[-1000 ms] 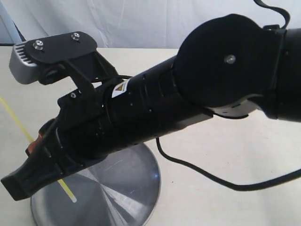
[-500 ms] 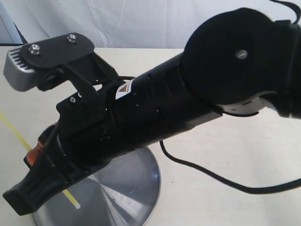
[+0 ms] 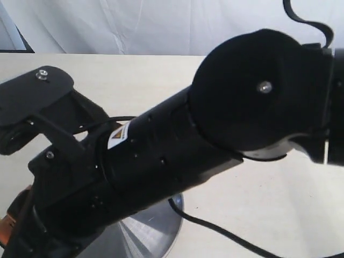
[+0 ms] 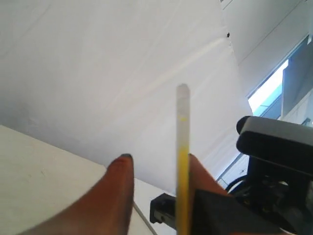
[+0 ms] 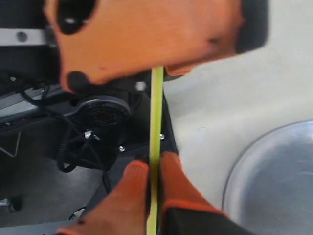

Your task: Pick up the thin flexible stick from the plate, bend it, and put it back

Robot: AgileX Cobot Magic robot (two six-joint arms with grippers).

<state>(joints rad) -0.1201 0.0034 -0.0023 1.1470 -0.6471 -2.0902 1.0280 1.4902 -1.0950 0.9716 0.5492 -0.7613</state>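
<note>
The thin yellow-green stick (image 5: pixel 156 112) is held in the air, off the plate (image 5: pixel 274 186). My right gripper (image 5: pixel 153 164) is shut on it, with the strand pinched between the orange fingertips. The stick's other end reaches my left gripper (image 4: pixel 159 159), whose jaws stand apart. There the stick (image 4: pixel 182 122) lies against one finger, with a wide gap to the other. In the right wrist view the left gripper's orange fingers (image 5: pixel 146 39) cover the stick's far end. The exterior view shows only part of the plate (image 3: pixel 153 234); the stick is hidden behind the right arm (image 3: pixel 177 156).
The right arm's black body fills most of the exterior view, with its cable (image 3: pixel 215 228) trailing over the pale table (image 3: pixel 279 215). A white backdrop (image 3: pixel 161 27) stands behind the table. In the right wrist view, black robot hardware and cables (image 5: pixel 73 132) lie below the stick.
In the exterior view the right arm has swung lower and to the left, nearer the camera. It now hides the stick and most of the plate.
</note>
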